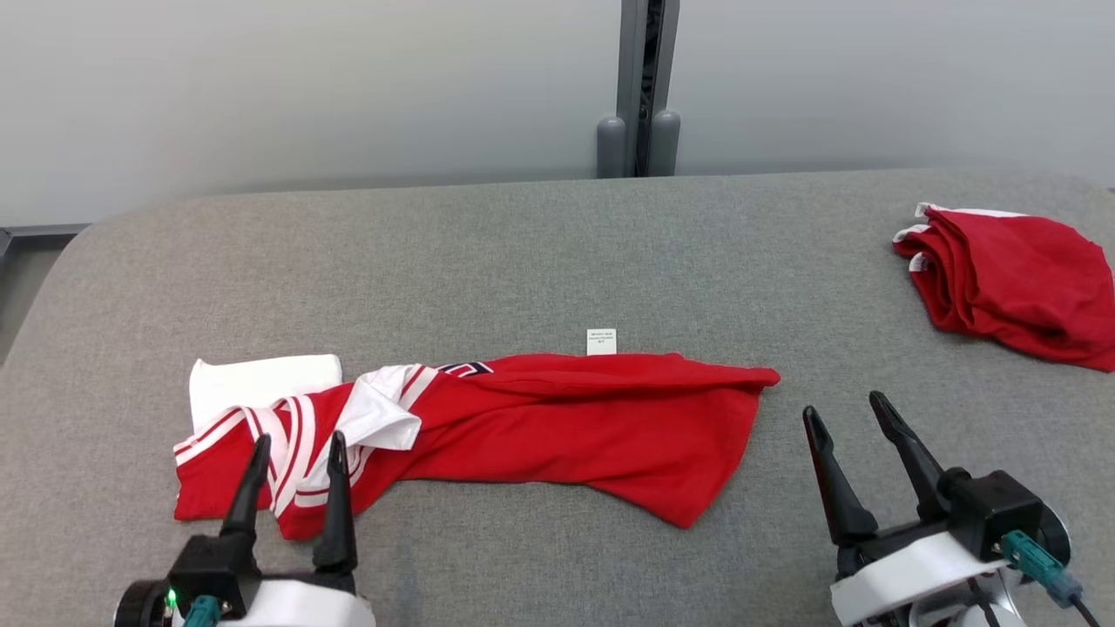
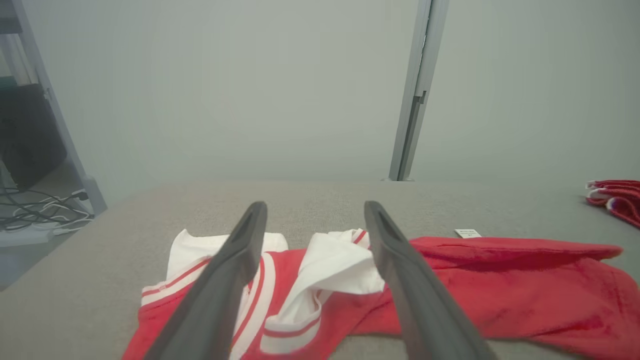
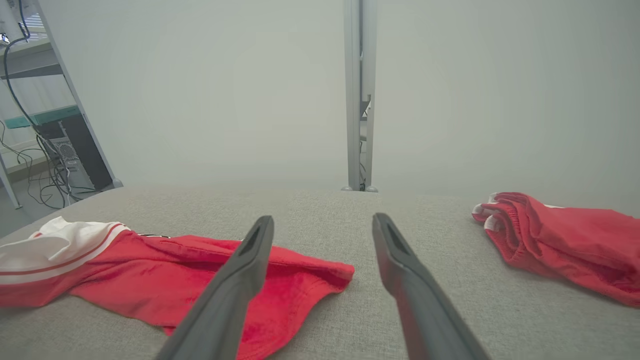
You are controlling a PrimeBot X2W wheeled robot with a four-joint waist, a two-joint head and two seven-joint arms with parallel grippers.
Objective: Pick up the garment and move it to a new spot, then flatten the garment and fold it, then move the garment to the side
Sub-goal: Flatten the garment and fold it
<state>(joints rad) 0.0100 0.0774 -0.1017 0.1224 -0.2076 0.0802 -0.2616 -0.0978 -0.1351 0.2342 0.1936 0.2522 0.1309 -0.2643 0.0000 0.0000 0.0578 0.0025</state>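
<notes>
head view: garment [image 1: 592,418] lies bunched, half-folded, along desk [image 1: 523,261] near edge, left of centre. soft, light, limp, likely to sag; pinch hem corners. left hand [image 1: 300,438] open over striped sleeve end; right hand [image 1: 842,404] open beside hem.

left gripper [image 1: 299,442]: jaws spread wide, nothing between them, fingers pointing straight away from the robot. left wrist [image 1: 296,605] sits low. right gripper [image 1: 844,407]: also spread wide and empty, fingers leaning slightly toward the robot's left, right wrist [image 1: 906,575] rolled a bit.
</notes>
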